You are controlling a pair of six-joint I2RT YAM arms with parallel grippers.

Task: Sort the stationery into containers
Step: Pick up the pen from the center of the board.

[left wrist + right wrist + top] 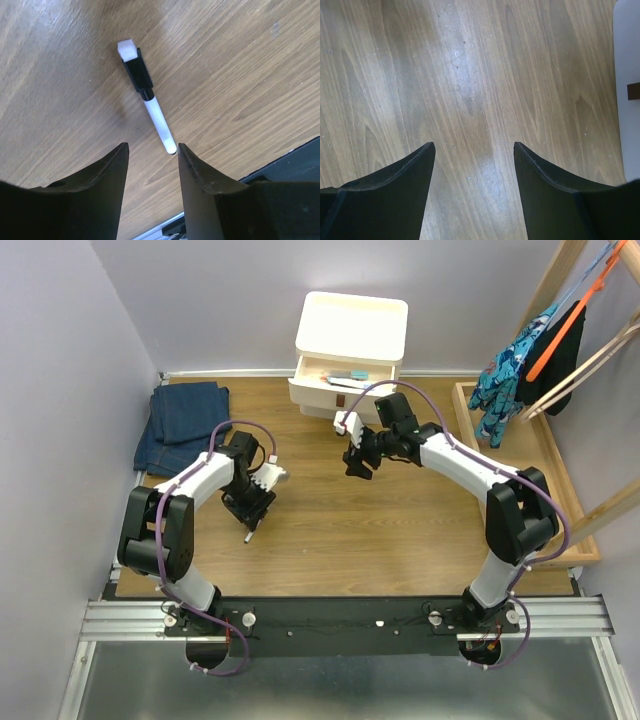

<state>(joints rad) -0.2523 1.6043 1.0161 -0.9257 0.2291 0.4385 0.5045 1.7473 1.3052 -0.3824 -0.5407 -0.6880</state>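
Observation:
A slim marker (145, 92) with a white barrel, a black cap and a white end piece lies on the wooden table. Its barrel end sits just beyond my left gripper (152, 147), close to the right fingertip. That gripper is open and empty. In the top view the marker (248, 533) pokes out below the left gripper (254, 512). My right gripper (358, 462) is open and empty over bare wood (475, 147), in front of the cream-white cabinet (352, 330). The cabinet's top drawer (310, 370) is pulled open with some stationery (347, 375) inside.
Folded blue jeans (180, 425) lie at the far left. A shallow wooden tray (560, 485) runs along the right side under a rack of hanging clothes (520, 365). The cabinet front and a brown handle (633, 91) show at the right of the right wrist view.

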